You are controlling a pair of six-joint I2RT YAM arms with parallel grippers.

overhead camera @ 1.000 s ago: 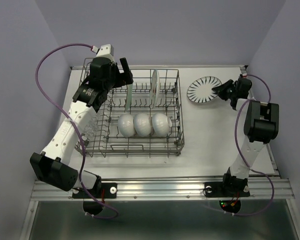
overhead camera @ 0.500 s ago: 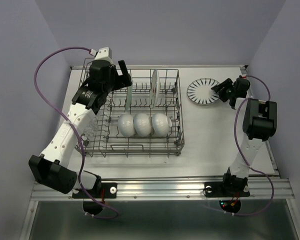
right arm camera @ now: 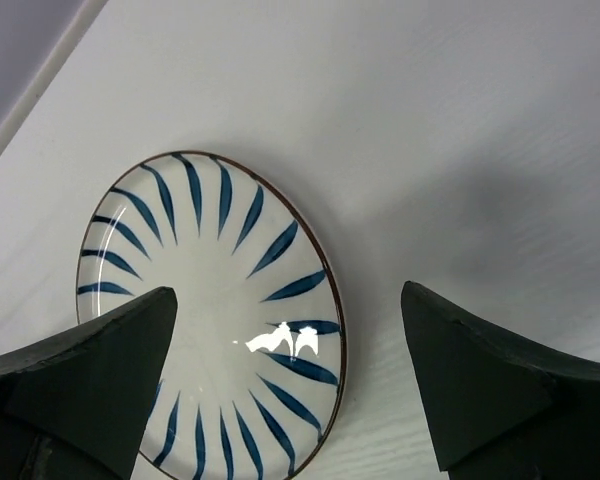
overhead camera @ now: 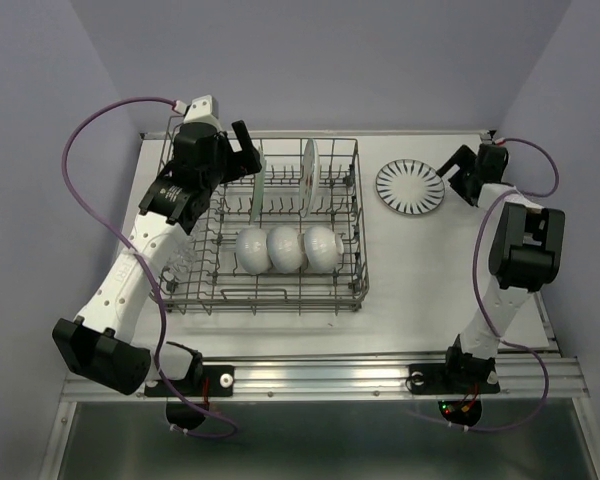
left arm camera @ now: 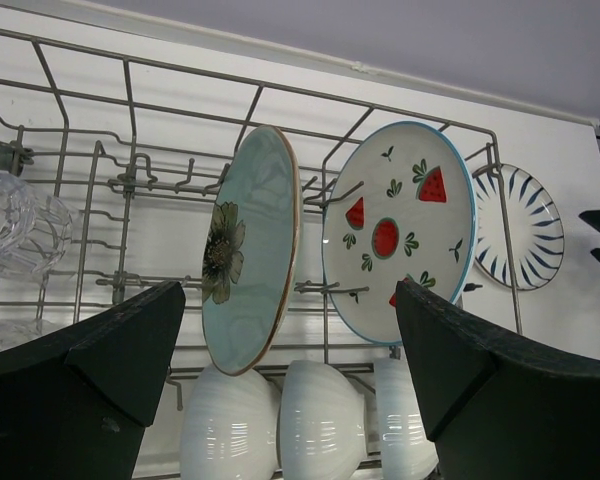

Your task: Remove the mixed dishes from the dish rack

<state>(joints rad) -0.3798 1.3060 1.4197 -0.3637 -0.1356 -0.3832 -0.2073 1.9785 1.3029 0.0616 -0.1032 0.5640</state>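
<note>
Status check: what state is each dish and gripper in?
Green plate: upright in rack.
Watermelon plate: upright in rack.
White bowls: three, racked in a row.
Glasses: racked.
Striped plate: flat on table, outside rack.
Left gripper: open, empty.
Right gripper: open, empty.

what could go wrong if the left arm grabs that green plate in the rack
1. The pale green round plate with the floral mark stands upright close beside the white watermelon-patterned plate; the open left end effector could bump the neighbour while closing.
2. Tines of the grey wire rack flank its rim, so a tilted lift might snag.
3. Three white ribbed bowls lie in the rack next to it; a slipped plate could strike them.
</note>
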